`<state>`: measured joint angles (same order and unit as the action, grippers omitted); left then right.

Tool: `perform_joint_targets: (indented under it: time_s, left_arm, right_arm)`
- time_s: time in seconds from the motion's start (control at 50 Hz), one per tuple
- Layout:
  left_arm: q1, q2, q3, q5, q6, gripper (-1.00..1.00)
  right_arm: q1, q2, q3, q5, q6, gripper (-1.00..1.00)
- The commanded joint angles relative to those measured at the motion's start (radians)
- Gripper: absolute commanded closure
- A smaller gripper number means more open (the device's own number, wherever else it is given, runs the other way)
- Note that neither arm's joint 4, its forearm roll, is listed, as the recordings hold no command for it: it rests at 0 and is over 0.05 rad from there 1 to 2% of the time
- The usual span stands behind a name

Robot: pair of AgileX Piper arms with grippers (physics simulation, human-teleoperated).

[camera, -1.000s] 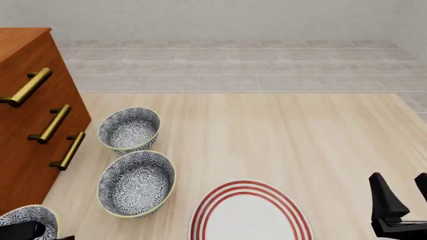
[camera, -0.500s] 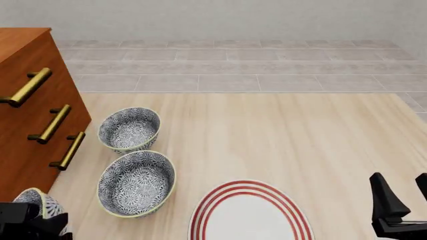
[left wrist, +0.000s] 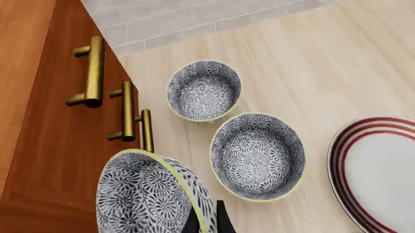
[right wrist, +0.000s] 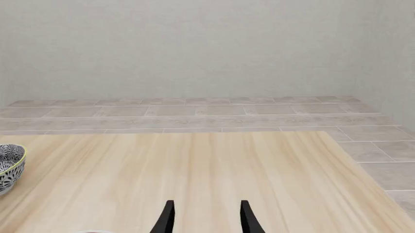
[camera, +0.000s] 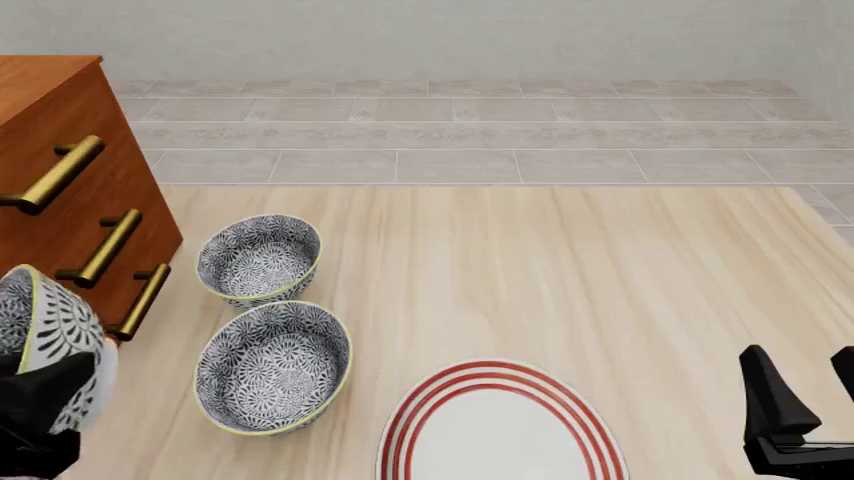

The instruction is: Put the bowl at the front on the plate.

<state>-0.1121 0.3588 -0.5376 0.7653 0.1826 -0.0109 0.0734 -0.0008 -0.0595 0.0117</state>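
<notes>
At about eight o'clock on the desk (camera: 561, 270), the left gripper (camera: 40, 425) clamps the rim of the bowl (camera: 47, 345), holding it tilted on its side, clear of the surface and just in front of the cabinet (camera: 67, 210). Two matching bowls sit upright beside the cabinet: the near bowl (camera: 272, 366) around seven o'clock and the far bowl (camera: 259, 259) at roughly nine o'clock, almost touching each other. Down at six o'clock lies the plate (camera: 501, 425), bare, just right of the near bowl. Over at four o'clock the right gripper (camera: 801, 405) hangs with fingers apart, holding nothing.
</notes>
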Motion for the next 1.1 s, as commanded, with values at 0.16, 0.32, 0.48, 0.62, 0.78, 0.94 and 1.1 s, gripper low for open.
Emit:
perform_joint_targets:
  time_s: [0.16, 0.32, 0.48, 0.62, 0.78, 0.94, 1.1]
  left_arm:
    - [-0.172, 0.07, -0.196, -0.013, 0.128, 1.0]
    - [-0.274, 0.121, -0.238, -0.039, 0.23, 1.0]
    - [-0.361, 0.167, -0.24, -0.07, 0.293, 1.0]
    - [-0.43, 0.202, -0.22, -0.098, 0.34, 1.0]
    - [-0.498, 0.242, -0.219, -0.117, 0.38, 1.0]
    - [-0.601, 0.304, -0.21, -0.153, 0.403, 1.0]
    - [-0.668, 0.352, -0.242, -0.169, 0.431, 1.0]
  right_arm:
    - [0.002, 0.007, 0.0, -0.005, -0.001, -1.0]
    - [0.002, 0.006, 0.0, -0.002, -0.003, -1.0]
    - [0.003, 0.005, 0.0, -0.001, -0.003, -1.0]
    - [0.003, 0.0, 0.0, 0.003, -0.002, -1.0]
    - [0.003, -0.001, 0.0, 0.003, -0.002, -1.0]
    - [0.004, -0.003, 0.0, 0.004, -0.002, -1.0]
    - [0.003, -0.004, 0.0, 0.005, -0.003, -1.0]
